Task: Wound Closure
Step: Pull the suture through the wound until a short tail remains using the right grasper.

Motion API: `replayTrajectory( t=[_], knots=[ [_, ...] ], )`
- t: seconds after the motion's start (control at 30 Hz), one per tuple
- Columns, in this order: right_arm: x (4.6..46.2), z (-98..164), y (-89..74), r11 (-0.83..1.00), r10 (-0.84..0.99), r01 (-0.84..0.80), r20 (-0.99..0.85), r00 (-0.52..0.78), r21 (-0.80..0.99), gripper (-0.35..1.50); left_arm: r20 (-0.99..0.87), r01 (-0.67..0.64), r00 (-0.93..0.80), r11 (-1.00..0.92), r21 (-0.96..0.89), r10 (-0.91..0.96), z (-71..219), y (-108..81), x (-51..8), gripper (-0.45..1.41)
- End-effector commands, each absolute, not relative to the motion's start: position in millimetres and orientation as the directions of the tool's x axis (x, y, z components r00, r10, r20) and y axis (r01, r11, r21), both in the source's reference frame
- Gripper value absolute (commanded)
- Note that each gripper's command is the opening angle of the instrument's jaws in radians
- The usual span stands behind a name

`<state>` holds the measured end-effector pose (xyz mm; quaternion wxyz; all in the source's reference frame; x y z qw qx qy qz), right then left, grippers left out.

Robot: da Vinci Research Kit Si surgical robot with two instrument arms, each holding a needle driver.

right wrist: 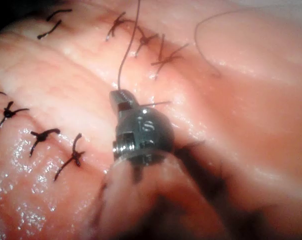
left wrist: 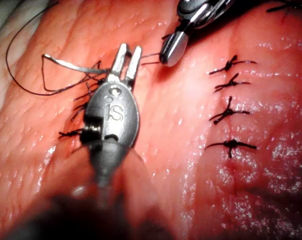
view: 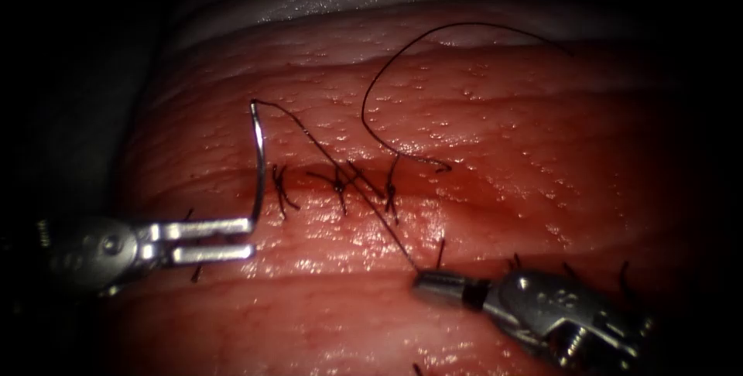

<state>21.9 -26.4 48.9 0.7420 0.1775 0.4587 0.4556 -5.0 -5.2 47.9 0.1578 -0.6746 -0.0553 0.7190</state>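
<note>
The curved needle (view: 258, 163) stands upright, free above the tissue (view: 503, 128), just left of the stitches on the cut (view: 433, 179). My left tool (view: 249, 238) comes in from the left and is shut on the needle's lower end; the needle (left wrist: 66, 63) juts sideways from the left tool (left wrist: 130, 49). Thread (view: 340, 182) runs taut from the needle's upper end, across the stitched cut, into my right tool (view: 418, 277). That tool is shut on the thread, low over the tissue in front of the cut. Thread (right wrist: 128, 55) rises from the right tool (right wrist: 116, 95).
Three knotted stitches (view: 339, 186) cross the cut. A loose loop of thread (view: 371, 82) arcs over the far tissue from the right-hand stitch. A second row of stitches (left wrist: 228, 107) lies nearer the front (right wrist: 41, 135). Red fluid wets the cut. The tissue's far edge (view: 325, 5) is pale.
</note>
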Motion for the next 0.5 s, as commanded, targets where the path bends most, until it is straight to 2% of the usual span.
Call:
replayTrajectory(
  t=[0.03, 0.33, 0.43, 0.47, 0.5],
  knots=[
    [24.3, 47.7, -27.8, 0.530, 0.838, -0.488, -0.517, 0.175, 0.693, -0.35, -0.953, -0.154, -0.044, -0.944, -0.291, 0.301, 48.3, -5.3, -5.3, -0.45],
    [28.8, 44.2, -29.8, 0.550, 0.830, -0.427, -0.524, 0.189, 0.718, -0.35, -0.948, -0.182, -0.079, -0.939, -0.290, 0.308, 47.3, -5.5, -3.6, -0.45],
    [28.7, 44.3, -29.4, 0.659, 0.747, -0.386, -0.618, 0.242, 0.646, -0.35, -0.945, -0.192, -0.093, -0.937, -0.292, 0.313, 47.1, -5.3, -2.6, -0.45],
    [28.5, 44.5, -29.1, 0.708, 0.700, -0.370, -0.665, 0.260, 0.601, 0.02, -0.944, -0.197, -0.099, -0.936, -0.292, 0.316, 47.1, -5.2, -2.2, -0.45],
    [28.2, 44.7, -28.8, 0.728, 0.679, -0.363, -0.687, 0.260, 0.582, 0.31, -0.943, -0.200, -0.103, -0.935, -0.293, 0.317, 47.1, -5.0, -1.9, -0.45]
  ],
)
